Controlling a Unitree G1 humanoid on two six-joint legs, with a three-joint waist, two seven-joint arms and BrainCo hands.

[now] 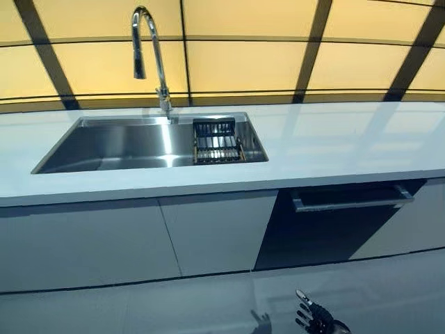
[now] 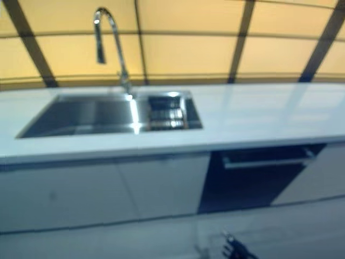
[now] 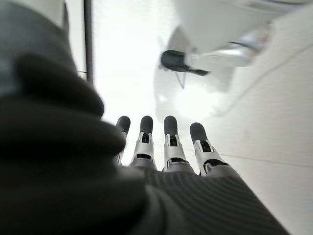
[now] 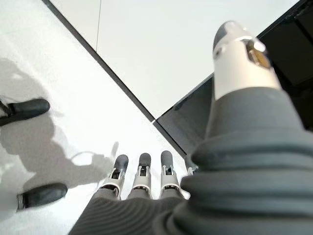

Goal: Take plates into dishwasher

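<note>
Nearest, the right hand hangs low over the pale glossy floor with fingers straight and empty; the left hand, seen only at its own wrist, is likewise relaxed and holds nothing. Beyond stands the dark dishwasher front with its long silver bar handle, under the white countertop. Farther back, the stainless steel sink holds a black wire dish rack below a curved chrome tap. No plates are visible; I expect them rigid, slippery and breakable, best pinched at the rim.

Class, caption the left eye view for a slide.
Steel sink with rack left of the dark dishwasher; right robot hand hangs open.
</note>
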